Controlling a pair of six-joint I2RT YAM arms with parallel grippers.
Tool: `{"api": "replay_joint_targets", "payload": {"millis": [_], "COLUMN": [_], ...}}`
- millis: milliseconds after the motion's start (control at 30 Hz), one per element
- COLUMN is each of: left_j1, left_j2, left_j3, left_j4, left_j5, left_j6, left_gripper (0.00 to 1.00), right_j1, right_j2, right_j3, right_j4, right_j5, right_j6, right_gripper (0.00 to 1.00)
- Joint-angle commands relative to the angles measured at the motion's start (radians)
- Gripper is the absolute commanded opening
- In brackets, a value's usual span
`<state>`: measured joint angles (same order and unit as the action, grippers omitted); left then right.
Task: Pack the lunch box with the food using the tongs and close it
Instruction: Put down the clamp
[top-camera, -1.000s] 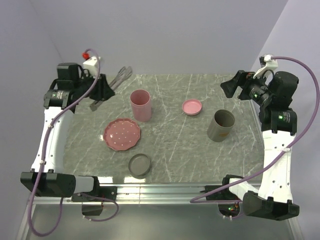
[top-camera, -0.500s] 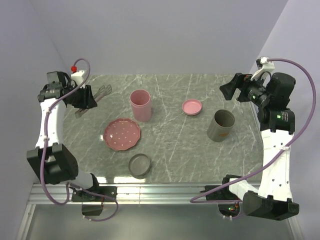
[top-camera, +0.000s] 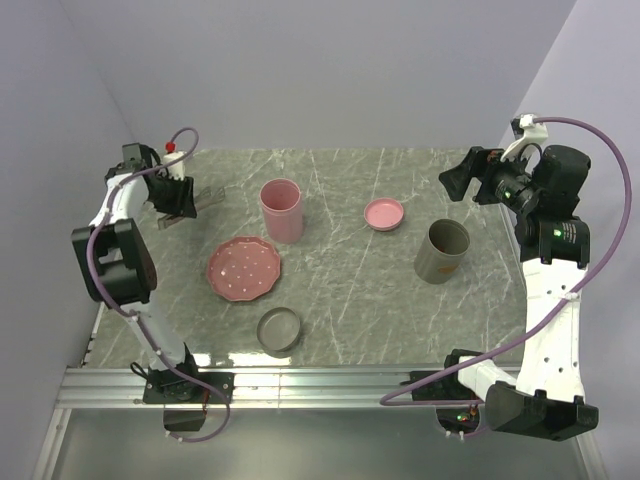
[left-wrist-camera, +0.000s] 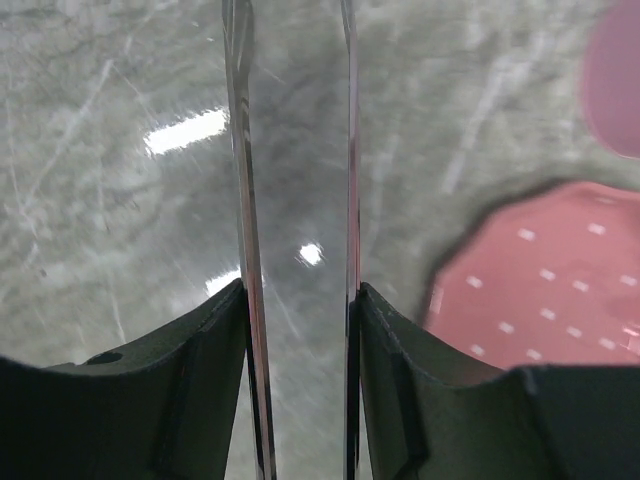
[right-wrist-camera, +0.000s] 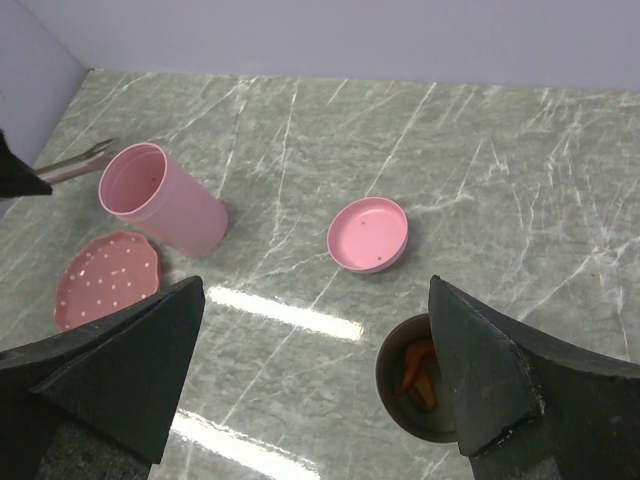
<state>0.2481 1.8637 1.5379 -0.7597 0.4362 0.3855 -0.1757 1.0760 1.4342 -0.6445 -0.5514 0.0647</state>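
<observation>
Left gripper (left-wrist-camera: 299, 292): fingers (left-wrist-camera: 190, 370) clamped on the tongs (left-wrist-camera: 241, 150), one pad on the outside of each arm. The arms are apart with nothing between them. Tong tips hang over bare table (top-camera: 340, 290) at the upper left of the top view, with the pink plate (top-camera: 244, 268) just below and right of them. No food shows on the plate.

Right gripper (right-wrist-camera: 315, 287): fingers wide apart, holding nothing, high at the upper right of the top view.

Food: the orange-red strip (right-wrist-camera: 412, 378) is inside the grey container (top-camera: 443, 250), right of centre. The beige ball isn't visible in any view; it may be deeper in the container, can't tell.

Status, my read:
- Grey container = lunch box, and packing looks done or nearly done.
- Not closed: the grey lid (top-camera: 279, 330) lies flat at lower centre, well apart from the container.
- Left to do: confirm the ball, park the tongs, fit the lid.
- The pink cup (top-camera: 281, 210) and pink lid (top-camera: 384, 214) sit apart mid-table and look unrelated.
</observation>
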Motion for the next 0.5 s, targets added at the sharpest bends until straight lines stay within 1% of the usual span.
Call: {"api": "replay_joint_targets", "payload": {"millis": [0, 133, 333, 433, 467], "left_j1": [-0.023, -0.05, -0.081, -0.089, -0.09], "left_j2": [0.046, 0.118, 0.19, 0.204, 0.204], "left_j3": [0.064, 0.079, 0.068, 0.073, 0.073], "left_j4": [0.059, 0.074, 0.094, 0.092, 0.094], "left_j5": [-0.046, -0.089, -0.155, -0.172, -0.175], "left_j6": [0.053, 0.078, 0.073, 0.07, 0.069], "left_gripper": [0.5, 0.52, 0.53, 0.55, 0.58], "right_j1": [-0.007, -0.005, -0.005, -0.005, -0.005], "right_j2": [-0.002, 0.004, 0.01, 0.009, 0.009], "right_j3": [0.019, 0.025, 0.017, 0.011, 0.006], "right_j4": [0.0, -0.015, -0.012, -0.015, -0.015], "right_j5": [-0.016, -0.019, -0.028, -0.033, -0.035], "right_j6": [-0.012, -0.025, -0.022, -0.028, -0.031], "right_gripper": [1.0, 1.0, 1.0, 1.0, 1.0]}}
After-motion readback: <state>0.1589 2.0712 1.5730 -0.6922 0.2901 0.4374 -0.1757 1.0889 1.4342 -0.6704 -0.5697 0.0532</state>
